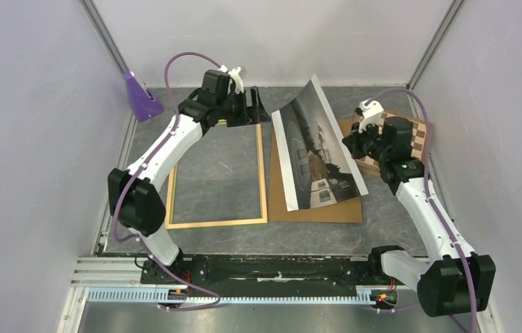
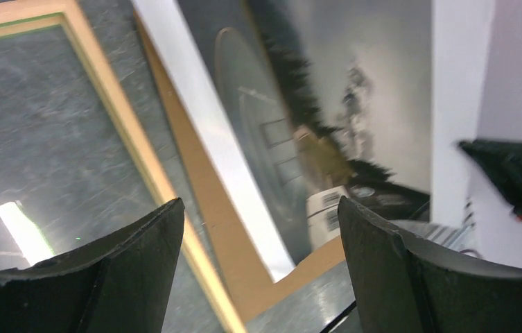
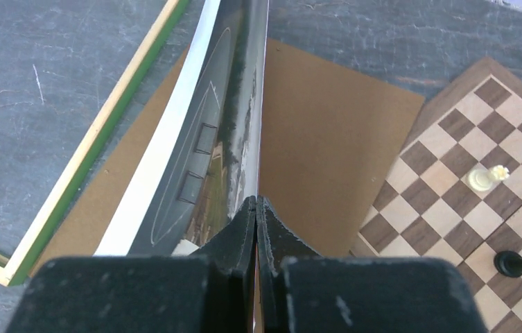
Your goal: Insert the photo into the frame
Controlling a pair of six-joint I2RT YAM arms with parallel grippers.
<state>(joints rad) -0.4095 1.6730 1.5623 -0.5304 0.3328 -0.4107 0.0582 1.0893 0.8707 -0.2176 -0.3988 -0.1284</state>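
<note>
The right gripper [image 3: 256, 208] clamps the photo's [image 1: 317, 149] edge, tilting it off the panel [image 1: 327, 208] for transfer; the left gripper [image 2: 258, 260] hovers wide open by the frame [image 1: 216, 223].

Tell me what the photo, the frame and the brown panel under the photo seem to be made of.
The photo looks like glossy paper: it curves where it is lifted, and it shines. The frame seems to be wood, pale and matt on top, with green showing along its edge. The brown panel is probably hardboard or thick card: flat, matt, even brown.
</note>
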